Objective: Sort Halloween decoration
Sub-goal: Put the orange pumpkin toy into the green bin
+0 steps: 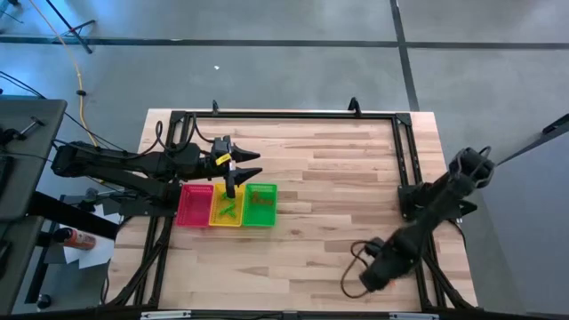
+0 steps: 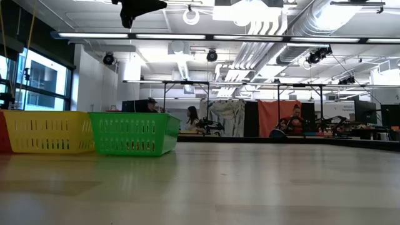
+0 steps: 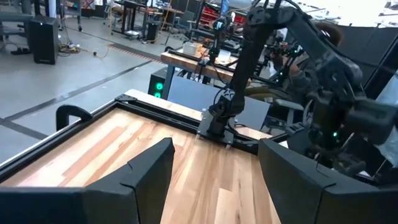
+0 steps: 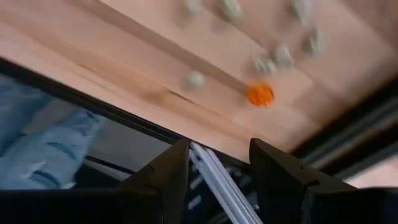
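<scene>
Halloween decoration trinkets lie scattered on the wooden surface (image 1: 338,178) near its edge in the right wrist view: one orange piece (image 4: 260,94) and, blurred, perhaps seven pale grey ones (image 4: 195,79). Three trays sit side by side: red (image 1: 195,205), yellow (image 1: 227,207), green (image 1: 260,205). Left claw (image 1: 247,164) hovers open above them; right claw (image 4: 219,168) hangs empty, fingers apart.

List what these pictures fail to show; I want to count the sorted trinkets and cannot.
- Contents of the red plastic tray, yellow plastic tray and green plastic tray: high view, too small; low view, walls hide them.
- Small pale grey trinkets and orange trinket: right wrist view, blurred, shapes unreadable.
- Right pincer: high view, too small and dark to make out.
- Left pincer: low view, cut off by the top edge.
</scene>
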